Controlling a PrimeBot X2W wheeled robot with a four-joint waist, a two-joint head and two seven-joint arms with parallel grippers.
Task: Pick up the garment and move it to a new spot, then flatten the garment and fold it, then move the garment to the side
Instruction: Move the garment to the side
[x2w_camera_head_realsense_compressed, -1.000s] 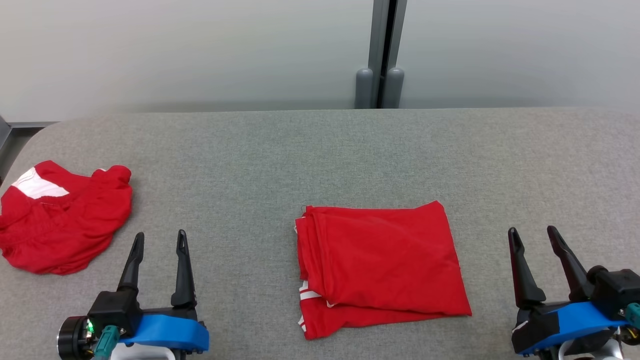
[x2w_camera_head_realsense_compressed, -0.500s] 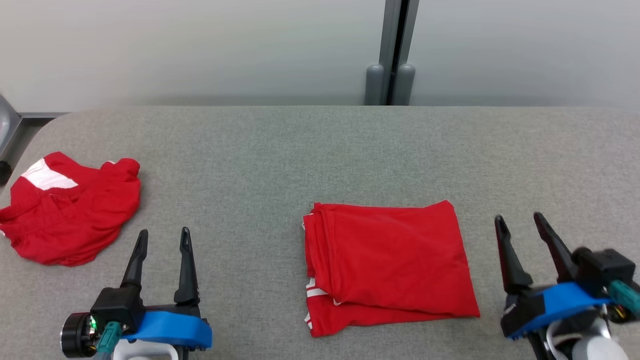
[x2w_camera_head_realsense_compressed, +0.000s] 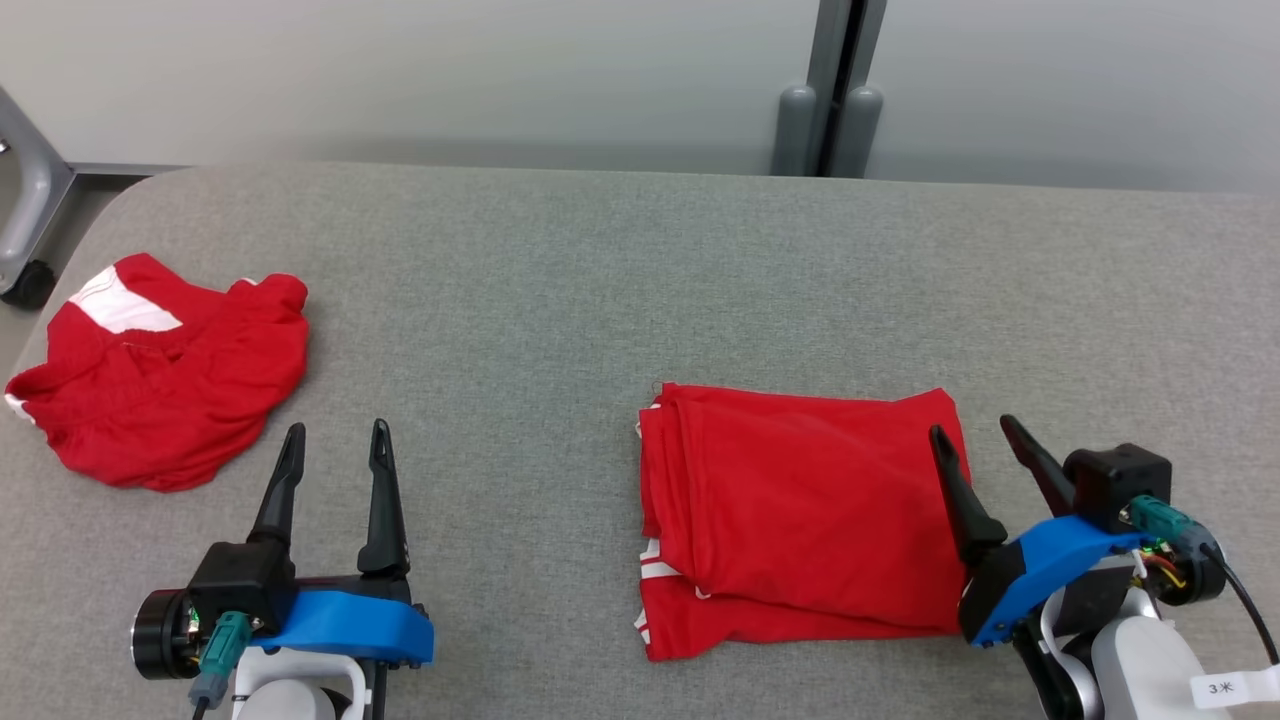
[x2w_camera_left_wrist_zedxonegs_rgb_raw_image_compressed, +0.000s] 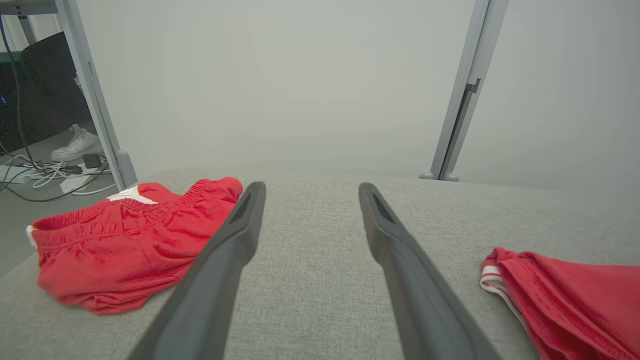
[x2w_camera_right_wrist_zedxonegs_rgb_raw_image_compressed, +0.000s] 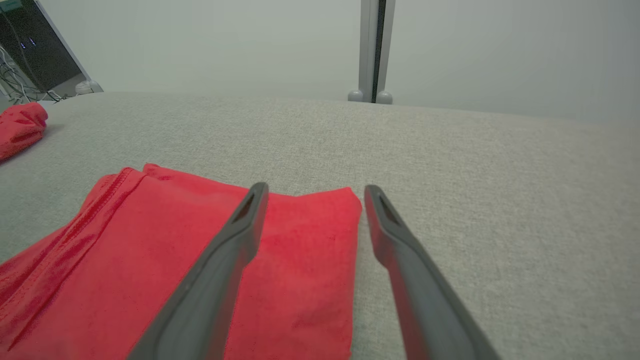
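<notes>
The head view looks forward and down from above the near edge of the grey tabletop (x2w_camera_head_realsense_compressed: 600, 280), taking in much of its width up to the pale wall (x2w_camera_head_realsense_compressed: 400, 70) behind. The left wrist view sits low and close over the surface, facing along the left end effector (x2w_camera_left_wrist_zedxonegs_rgb_raw_image_compressed: 311, 187) toward that wall; the right wrist view does the same along the right end effector (x2w_camera_right_wrist_zedxonegs_rgb_raw_image_compressed: 315, 186). All three share the folded red garment (x2w_camera_head_realsense_compressed: 800, 510) at mid-tabletop, and the crumpled red garment (x2w_camera_head_realsense_compressed: 160, 390) near the left edge shows in each
</notes>
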